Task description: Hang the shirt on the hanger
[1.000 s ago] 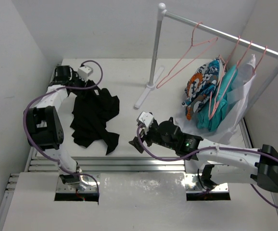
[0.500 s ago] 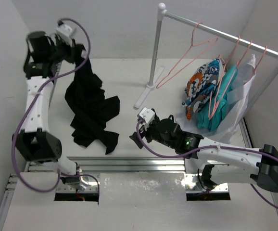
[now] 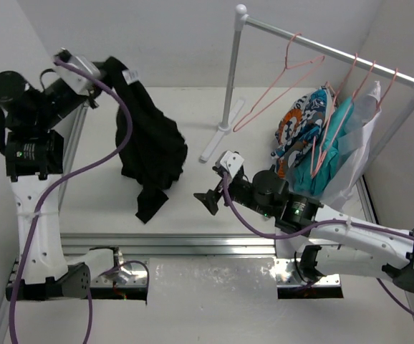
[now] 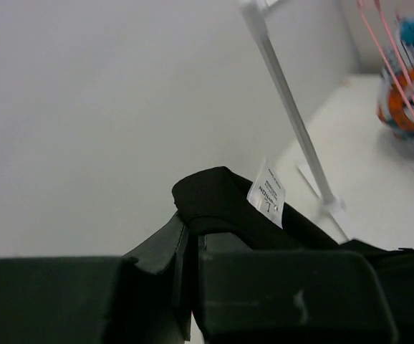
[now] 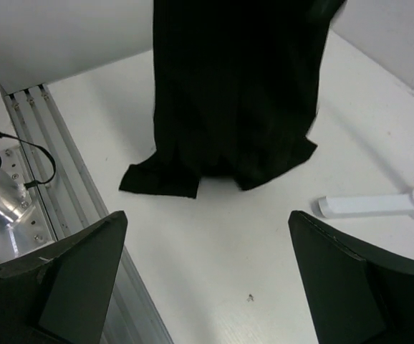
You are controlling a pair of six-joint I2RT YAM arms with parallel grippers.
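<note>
Top external view: the shirt (image 3: 153, 147) is found suspended at about 10 o'clock over the bench (image 3: 193, 115), raised by the left claw (image 3: 110, 72). The fabric is gathered at its upper end in that claw and is draped downward in a long black fold. Its lower end is seen reaching the bench surface toward 8 o'clock. A small white neck label (image 3: 130, 74) is noted just beside the pinch point, at the top of the bundle.

Left wrist view: the left claw is confirmed pressed together on a ridge of black cloth, with the label standing up just beyond the fingers (image 4: 278, 287).

The right claw (image 3: 208, 201) is recorded near the bench centre, directed toward 9 o'clock and well apart from the shirt. In the right wrist view its fingers (image 5: 78, 272) are seen spread wide at either side of the frame (the hanging shirt and the bench are visible through the gap).

The hanger (image 3: 282, 89) is observed on the rail (image 3: 321, 46) at about 1 o'clock, hooked over the bar and tilted, its wire frame fully exposed. It is well apart from the shirt. Further along the rail, toward 3 o'clock, a patterned garment (image 3: 304, 118) and a teal garment (image 3: 332, 154) are hung just beside each other.
</note>
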